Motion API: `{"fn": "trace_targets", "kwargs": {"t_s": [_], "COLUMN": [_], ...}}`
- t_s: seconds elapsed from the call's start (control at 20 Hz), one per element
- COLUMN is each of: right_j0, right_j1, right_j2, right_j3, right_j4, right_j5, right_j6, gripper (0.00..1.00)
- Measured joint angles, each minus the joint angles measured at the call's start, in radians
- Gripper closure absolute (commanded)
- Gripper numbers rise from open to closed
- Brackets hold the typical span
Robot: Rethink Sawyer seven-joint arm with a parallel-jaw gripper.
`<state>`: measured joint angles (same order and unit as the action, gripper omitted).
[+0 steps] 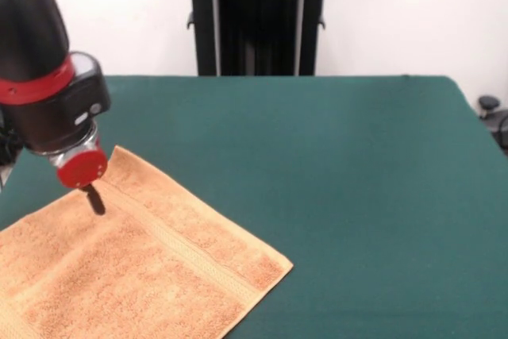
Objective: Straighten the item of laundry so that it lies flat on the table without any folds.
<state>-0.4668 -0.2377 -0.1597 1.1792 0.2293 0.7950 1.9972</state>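
Claw (95, 200) sits at about nine o'clock in the front view, a thin dark tip hanging below the red disc at the end of the arm (48, 89). Cannot tell whether the claw is parted or closed, as only one dark sliver shows, but it pinches no cloth. The tip appears to be at or just over the towel (135, 267), near its upper corner, close beside the woven band (186, 256) that runs diagonally toward five o'clock. Towel lies at seven o'clock on the table (341, 172), turned at an angle, with its lower and left parts cut off by the picture edge. The visible part looks spread in a single layer, surface even, edges straight, no doubled-over corner or ridge seen. Judgement: the task looks mostly done, perhaps complete, though the hidden portions could still hold a fold. What is left, if anything, is checking those parts and lifting the arm clear. Remainder of the table toward three o'clock carries nothing.
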Motion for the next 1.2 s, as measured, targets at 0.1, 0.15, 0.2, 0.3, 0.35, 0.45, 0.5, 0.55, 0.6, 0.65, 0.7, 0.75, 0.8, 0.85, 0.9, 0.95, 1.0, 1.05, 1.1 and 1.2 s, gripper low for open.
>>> {"fn": "trace_targets", "kwargs": {"t_s": [0.1, 0.15, 0.2, 0.3, 0.35, 0.45, 0.5, 0.55, 0.6, 0.65, 0.7, 0.75, 0.8, 0.85, 0.9, 0.95, 1.0, 1.05, 1.1, 1.2], "right_j0": [-0.017, -0.021, -0.026, -0.028, -0.028, -0.029, -0.03, -0.032, -0.037, -0.04, -0.045, -0.055, -0.065, -0.07, -0.08, -0.09, -0.1, -0.11, -0.12, -0.145], "right_j1": [0.037, 0.046, 0.054, 0.057, 0.061, 0.07, 0.073, 0.075, 0.082, 0.086, 0.092, 0.103, 0.114, 0.12, 0.132, 0.144, 0.158, 0.173, 0.19, 0.231], "right_j2": [0.0, 0.0, 0.002, 0.003, 0.003, 0.002, 0.003, 0.003, 0.004, 0.005, 0.007, 0.011, 0.016, 0.019, 0.023, 0.028, 0.032, 0.036, 0.04, 0.052], "right_j3": [-0.023, -0.028, -0.037, -0.053, -0.061, -0.079, -0.085, -0.089, -0.104, -0.111, -0.12, -0.139, -0.156, -0.166, -0.185, -0.206, -0.227, -0.249, -0.272, -0.33], "right_j4": [0.0, 0.001, 0.006, 0.009, 0.008, 0.007, 0.008, 0.009, 0.015, 0.018, 0.024, 0.037, 0.049, 0.055, 0.066, 0.078, 0.09, 0.103, 0.116, 0.149], "right_j5": [0.0, 0.0, 0.006, 0.017, 0.022, 0.041, 0.052, 0.057, 0.081, 0.092, 0.108, 0.141, 0.171, 0.188, 0.218, 0.251, 0.285, 0.32, 0.356, 0.44], "right_j6": [0.0, 0.0, 0.0, 0.0, 0.0, 0.0, 0.0, 0.0, 0.0, 0.0, 0.0, 0.0, 0.0, 0.0, 0.0, 0.0, 0.0, 0.0, 0.0, 0.0], "gripper": [0.0, 0.0, 0.0, 0.0, 0.0, 0.0, 0.0, 0.0, 0.0, 0.0, 0.0, 0.0, 0.0, 0.0, 0.0, 0.0, 0.0, 0.0, 0.0, 0.0]}}
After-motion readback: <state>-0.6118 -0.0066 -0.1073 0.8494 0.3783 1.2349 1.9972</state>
